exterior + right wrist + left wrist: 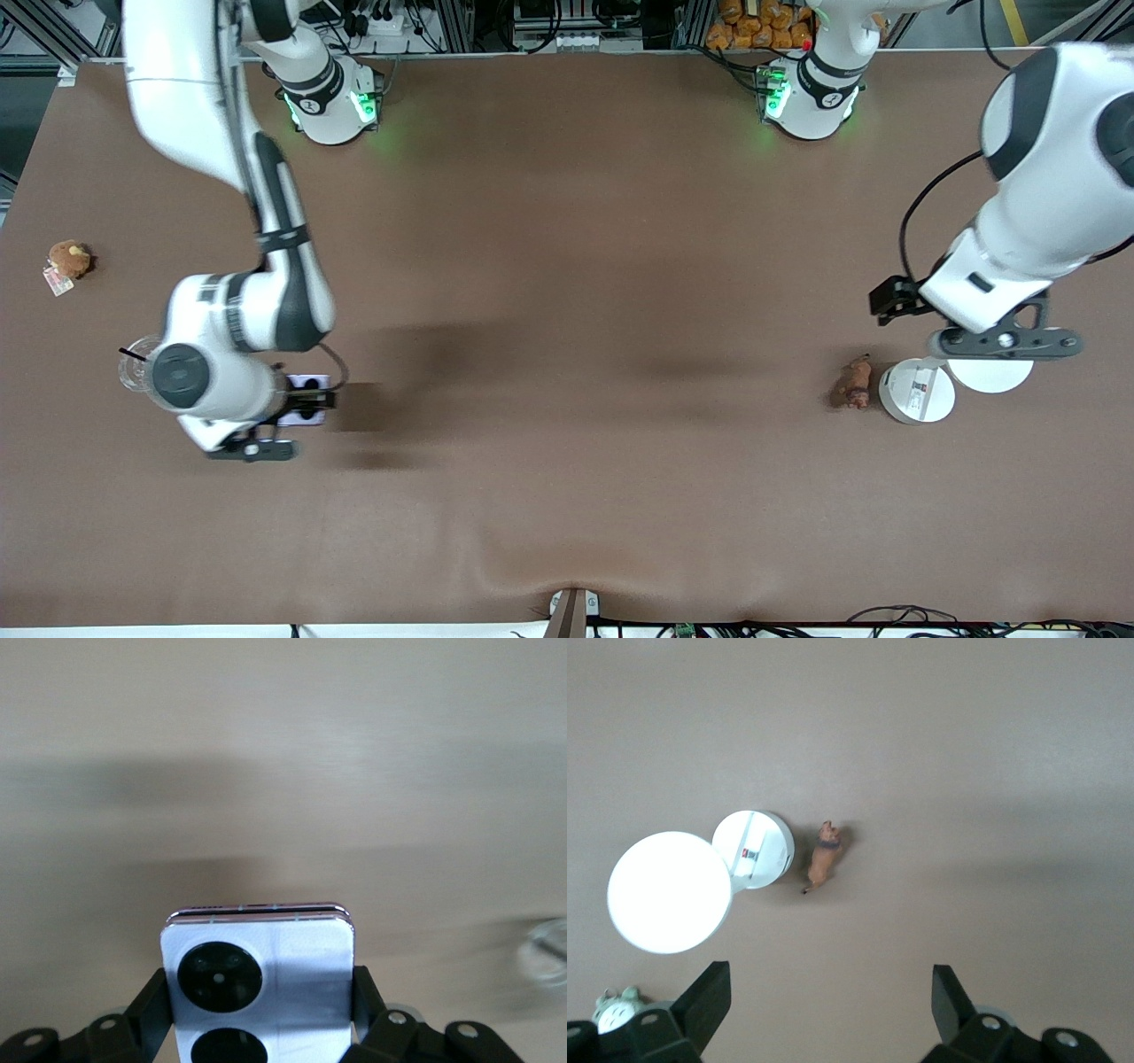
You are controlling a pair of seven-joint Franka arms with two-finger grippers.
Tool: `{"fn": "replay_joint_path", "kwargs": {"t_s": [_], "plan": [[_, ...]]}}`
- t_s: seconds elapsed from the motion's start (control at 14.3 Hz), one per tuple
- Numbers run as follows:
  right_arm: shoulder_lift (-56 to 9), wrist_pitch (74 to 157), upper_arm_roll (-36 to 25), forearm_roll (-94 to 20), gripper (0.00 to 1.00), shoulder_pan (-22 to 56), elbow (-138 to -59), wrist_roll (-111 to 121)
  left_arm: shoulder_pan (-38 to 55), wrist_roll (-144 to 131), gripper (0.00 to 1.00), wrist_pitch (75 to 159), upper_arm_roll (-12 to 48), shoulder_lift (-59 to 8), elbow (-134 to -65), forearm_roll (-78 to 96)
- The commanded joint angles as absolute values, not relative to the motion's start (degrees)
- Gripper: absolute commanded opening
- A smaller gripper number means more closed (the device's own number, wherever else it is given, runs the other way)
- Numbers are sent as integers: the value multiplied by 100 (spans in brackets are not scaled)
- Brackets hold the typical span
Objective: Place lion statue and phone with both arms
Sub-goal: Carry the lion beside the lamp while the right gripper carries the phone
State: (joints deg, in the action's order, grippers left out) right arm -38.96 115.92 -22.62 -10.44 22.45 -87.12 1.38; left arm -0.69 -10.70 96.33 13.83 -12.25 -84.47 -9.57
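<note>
The pale lavender phone (257,961), with two black camera circles on its face, sits between the fingers of my right gripper (261,983), which is shut on its sides. From the front, the phone (306,383) shows under the right gripper (303,400), low over the table toward the right arm's end. The small orange-brown lion statue (855,383) lies on the table toward the left arm's end. My left gripper (895,297) hangs open and empty over bare table beside it. Through the left wrist camera the lion statue (826,859) lies ahead of the left gripper (831,1001).
Two white round discs (917,392) (990,372) lie right beside the lion. A clear glass (137,363) stands by the right arm's wrist. A round brown plush with a tag (69,260) lies near the table edge at the right arm's end. A grey-green object (616,1010) shows by the left gripper.
</note>
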Motion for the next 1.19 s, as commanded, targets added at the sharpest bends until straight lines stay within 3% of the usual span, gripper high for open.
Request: {"fn": "replay_joint_path", "kwargs": {"t_s": [0.0, 0.42, 0.84, 1.05, 1.12], "plan": [[-3946, 11628, -2153, -1204, 29, 1777, -8798, 667, -149, -1072, 100, 9203, 1397, -1109, -8139, -870], [-4333, 11795, -1996, -1397, 29, 1390, -8798, 712, -361, -1028, 100, 8658, 1354, -467, -8191, -413], [-4517, 11865, -1767, -1415, 31, 976, -8815, 861, 886, -721, 100, 8175, -323, 324, -8673, -71], [-4561, 11918, -1767, -1424, 35, 932, -8894, 861, 923, -712, 100, 7982, -404, 474, -8754, -62], [-4570, 11935, -1767, -1424, 42, 923, -8938, 861, 905, -712, 100, 7928, -404, 544, -8763, -62]]}}
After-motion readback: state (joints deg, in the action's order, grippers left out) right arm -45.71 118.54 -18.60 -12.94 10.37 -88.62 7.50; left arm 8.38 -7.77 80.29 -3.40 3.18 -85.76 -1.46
